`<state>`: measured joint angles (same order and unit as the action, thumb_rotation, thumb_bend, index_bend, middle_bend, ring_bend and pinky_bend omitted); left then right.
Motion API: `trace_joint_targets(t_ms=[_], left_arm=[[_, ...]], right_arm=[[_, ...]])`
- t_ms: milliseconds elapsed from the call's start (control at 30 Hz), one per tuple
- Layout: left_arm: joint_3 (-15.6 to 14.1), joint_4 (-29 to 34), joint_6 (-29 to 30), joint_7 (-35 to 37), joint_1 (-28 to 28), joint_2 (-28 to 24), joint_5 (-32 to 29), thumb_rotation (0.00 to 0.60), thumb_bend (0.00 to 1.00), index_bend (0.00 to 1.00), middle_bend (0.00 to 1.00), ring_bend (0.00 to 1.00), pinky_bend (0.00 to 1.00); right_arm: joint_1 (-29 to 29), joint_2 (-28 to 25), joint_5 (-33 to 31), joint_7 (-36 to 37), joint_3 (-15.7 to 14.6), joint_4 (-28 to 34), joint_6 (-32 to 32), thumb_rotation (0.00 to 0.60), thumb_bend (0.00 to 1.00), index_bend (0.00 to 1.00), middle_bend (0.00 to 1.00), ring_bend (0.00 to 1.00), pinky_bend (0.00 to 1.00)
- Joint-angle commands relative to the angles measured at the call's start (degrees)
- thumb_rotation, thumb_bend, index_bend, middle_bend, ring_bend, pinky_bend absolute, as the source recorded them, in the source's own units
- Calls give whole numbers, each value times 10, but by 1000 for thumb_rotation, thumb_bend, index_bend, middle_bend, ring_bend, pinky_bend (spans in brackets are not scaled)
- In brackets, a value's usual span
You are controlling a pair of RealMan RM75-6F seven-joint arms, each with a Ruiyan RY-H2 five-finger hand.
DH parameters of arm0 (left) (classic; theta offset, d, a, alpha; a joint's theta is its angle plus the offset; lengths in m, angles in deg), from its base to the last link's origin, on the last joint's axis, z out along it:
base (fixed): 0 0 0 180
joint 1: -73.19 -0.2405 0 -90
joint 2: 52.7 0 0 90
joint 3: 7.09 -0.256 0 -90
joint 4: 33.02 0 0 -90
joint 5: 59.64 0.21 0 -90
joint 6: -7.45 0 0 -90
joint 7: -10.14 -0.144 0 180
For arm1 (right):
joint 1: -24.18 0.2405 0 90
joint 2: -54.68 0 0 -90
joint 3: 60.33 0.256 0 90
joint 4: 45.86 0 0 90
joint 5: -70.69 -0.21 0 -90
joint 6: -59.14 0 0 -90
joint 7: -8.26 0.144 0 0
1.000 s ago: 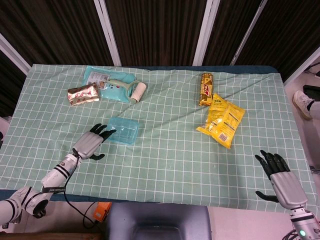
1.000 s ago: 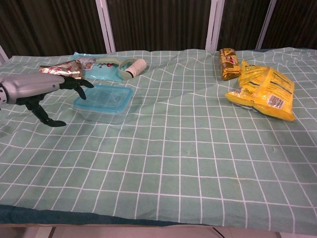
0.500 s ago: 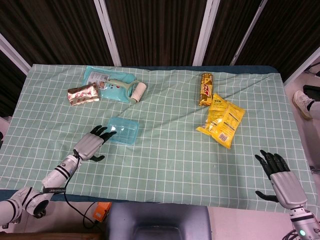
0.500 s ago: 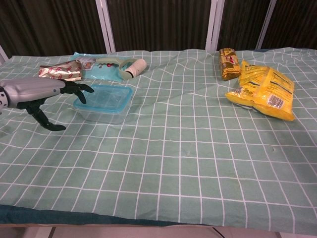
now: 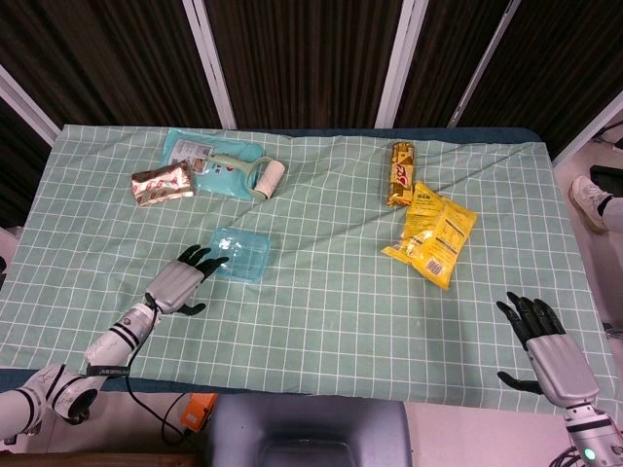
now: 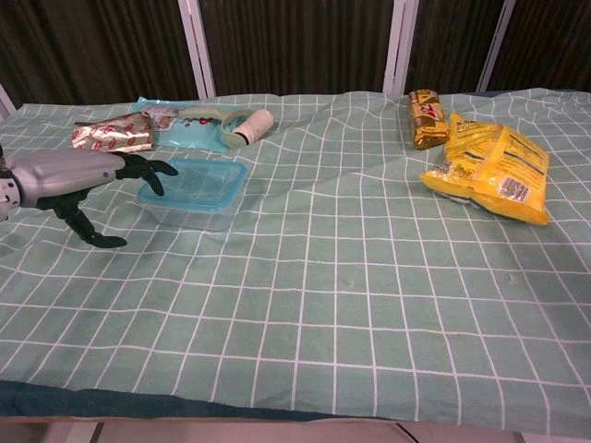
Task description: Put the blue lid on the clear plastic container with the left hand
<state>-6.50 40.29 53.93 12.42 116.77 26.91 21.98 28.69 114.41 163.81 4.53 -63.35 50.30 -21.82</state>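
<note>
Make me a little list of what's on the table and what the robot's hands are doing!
box: clear container with the blue lid on top, left of middle
left hand: open, fingers spread, fingertips at the lid's left edge; contact unclear
right hand: open, at the near right edge, holding nothing
snacks: yellow bag and brown pack on the right
far left: silver wrapper, lint roller on a blue packet
cover: green checked cloth

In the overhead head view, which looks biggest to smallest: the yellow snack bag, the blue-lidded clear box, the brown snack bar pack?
1. yellow snack bag
2. clear box with its blue lid
3. brown snack bar pack

All three lie at similar depth, so the order seems fair.
</note>
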Motion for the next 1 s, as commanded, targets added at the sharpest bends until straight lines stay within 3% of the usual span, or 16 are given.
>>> trace_joint_targets(t_ms=[33, 667, 767, 867, 1000], left_arm=[[-1, 0, -1, -1, 0, 2, 1, 600, 240, 0, 219, 0, 0], [-4, -15, -11, -1, 0, 12, 2, 600, 241, 0, 221, 0, 0], [7, -8, 17, -2, -4, 7, 8, 600, 242, 0, 191, 0, 0], [25, 11, 79, 0, -16, -6, 23, 600, 247, 0, 23, 0, 0], [38, 53, 161, -2, -40, -36, 47, 600, 252, 0, 0, 0, 0]], right_arm=[[0, 0, 1, 1, 0, 0, -1, 600, 201, 0, 0, 0, 0], [1, 0, -1, -2, 1, 0, 2, 600, 201, 0, 0, 0, 0], [0, -1, -1, -1, 0, 1, 2, 600, 201, 0, 0, 0, 0], [-1, -1, 1, 1, 0, 0, -1, 600, 201, 0, 0, 0, 0], [-1, -1, 3, -1, -1, -1, -1, 600, 201, 0, 0, 0, 0]])
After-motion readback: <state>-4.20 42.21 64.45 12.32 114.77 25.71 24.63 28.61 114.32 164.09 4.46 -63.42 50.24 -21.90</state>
